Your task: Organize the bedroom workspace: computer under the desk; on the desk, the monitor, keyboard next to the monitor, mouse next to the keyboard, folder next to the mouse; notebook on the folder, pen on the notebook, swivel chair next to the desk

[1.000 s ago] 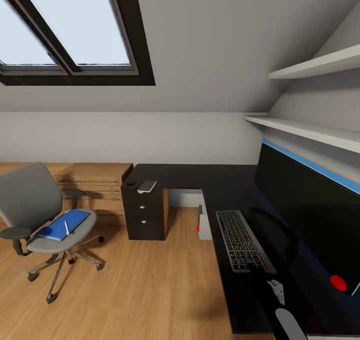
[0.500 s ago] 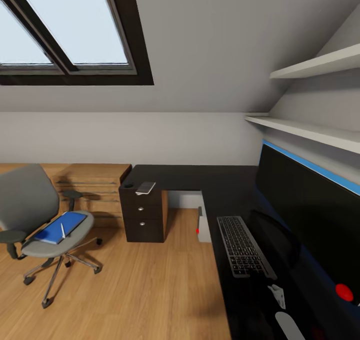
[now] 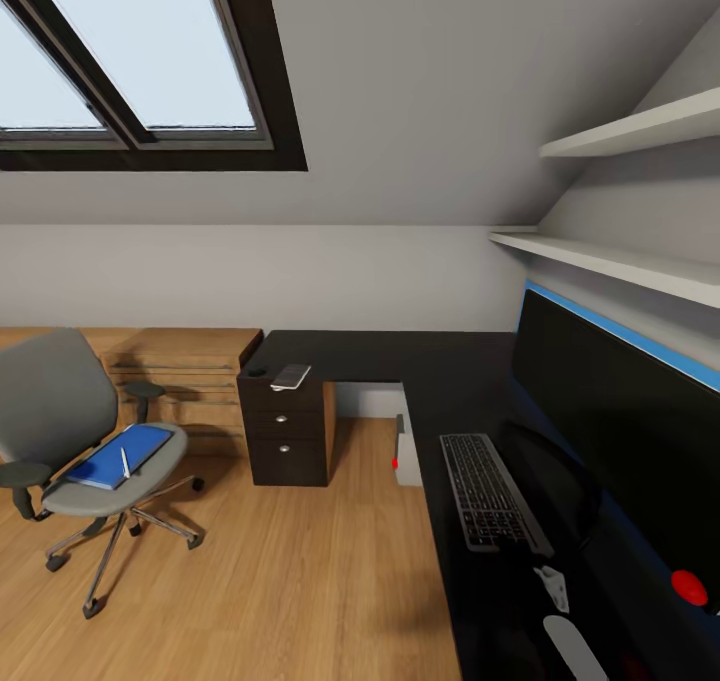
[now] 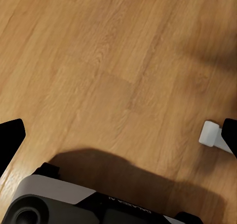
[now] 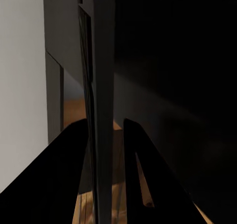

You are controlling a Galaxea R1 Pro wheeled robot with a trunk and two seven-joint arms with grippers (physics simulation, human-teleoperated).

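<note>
Head view gives us the bedroom: the swivel chair (image 3: 75, 431) stands on the wood floor well apart from the desk (image 3: 400, 361), with the folder (image 3: 112, 455) flat on its seat and the pen (image 3: 125, 461) lying on top of the folder; on the desk's near wing the keyboard (image 3: 492, 491) lies just beside the monitor (image 3: 620, 431), whose red dot glows low at the corner; the computer (image 3: 405, 451) sits under the desk, red dot facing out; the notebook (image 3: 291, 375) rests on the desk above the drawer unit (image 3: 285, 441). Left wrist view looks down on bare floor; the left gripper (image 4: 118, 140) has its fingertips wide apart. Right wrist view is dark; the right gripper (image 5: 106, 155) straddles a thin upright edge, touching or not I cannot tell.
</note>
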